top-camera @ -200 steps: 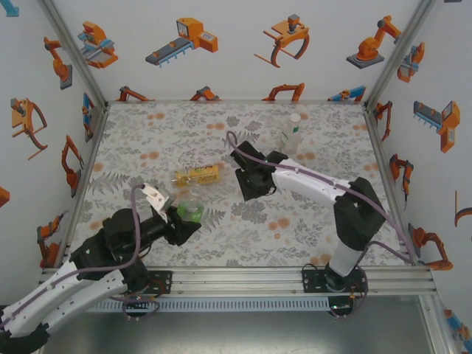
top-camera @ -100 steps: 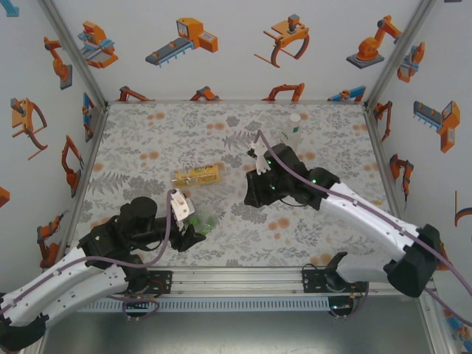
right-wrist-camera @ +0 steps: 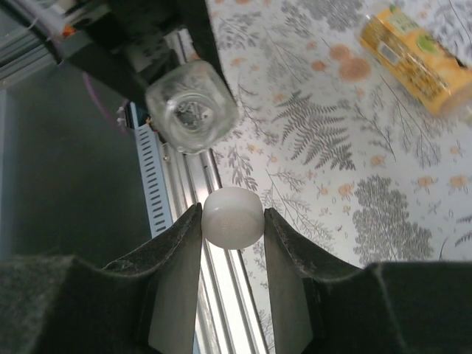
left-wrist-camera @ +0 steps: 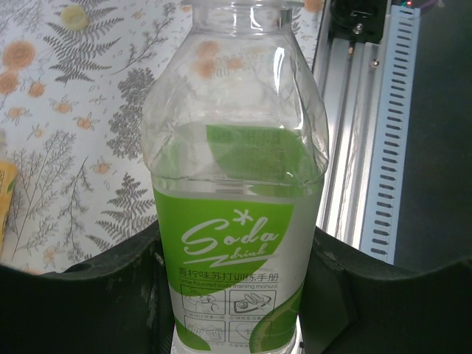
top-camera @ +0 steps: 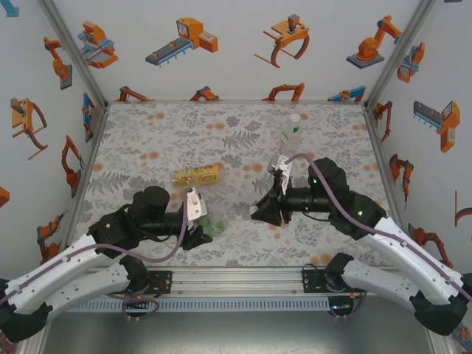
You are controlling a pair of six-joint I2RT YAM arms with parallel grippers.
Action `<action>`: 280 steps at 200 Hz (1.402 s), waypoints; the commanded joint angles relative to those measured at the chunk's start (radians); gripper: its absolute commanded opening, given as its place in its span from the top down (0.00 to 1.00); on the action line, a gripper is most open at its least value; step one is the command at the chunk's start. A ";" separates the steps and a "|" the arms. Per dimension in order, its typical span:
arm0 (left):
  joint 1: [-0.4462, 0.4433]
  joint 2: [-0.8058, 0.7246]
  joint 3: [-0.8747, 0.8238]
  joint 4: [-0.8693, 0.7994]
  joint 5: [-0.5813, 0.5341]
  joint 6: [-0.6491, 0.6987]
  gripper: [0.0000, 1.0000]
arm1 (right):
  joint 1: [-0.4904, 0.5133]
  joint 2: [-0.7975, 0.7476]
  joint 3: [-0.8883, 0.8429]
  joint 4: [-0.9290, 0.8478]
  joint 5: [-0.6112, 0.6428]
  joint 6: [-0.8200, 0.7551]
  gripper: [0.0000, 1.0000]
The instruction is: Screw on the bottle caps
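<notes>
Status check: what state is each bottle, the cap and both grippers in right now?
green-labelled bottle: uncapped, mouth open, held.
left gripper: shut on the green-labelled bottle.
pale cap: pinched between fingers, not yet on a bottle.
right gripper: shut on the pale cap.
yellow bottle: lying on its side.
tall clear bottle: standing upright.

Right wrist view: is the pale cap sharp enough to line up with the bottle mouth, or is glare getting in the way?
Right wrist view: pale cap fairly sharp and evenly lit; open mouth of the green-labelled bottle slightly soft, with small glints on the rim. Left wrist view: label sharp and readable, window-like reflections on the clear shoulder.
</notes>
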 commanded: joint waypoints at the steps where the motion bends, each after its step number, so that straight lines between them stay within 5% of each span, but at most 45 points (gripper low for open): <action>1: -0.010 0.032 0.057 -0.020 0.064 0.064 1.00 | 0.007 -0.032 -0.036 0.055 -0.137 -0.116 0.81; 280: -0.033 0.221 0.167 -0.061 0.167 0.091 1.00 | 0.021 0.040 -0.032 0.134 -0.278 -0.235 0.91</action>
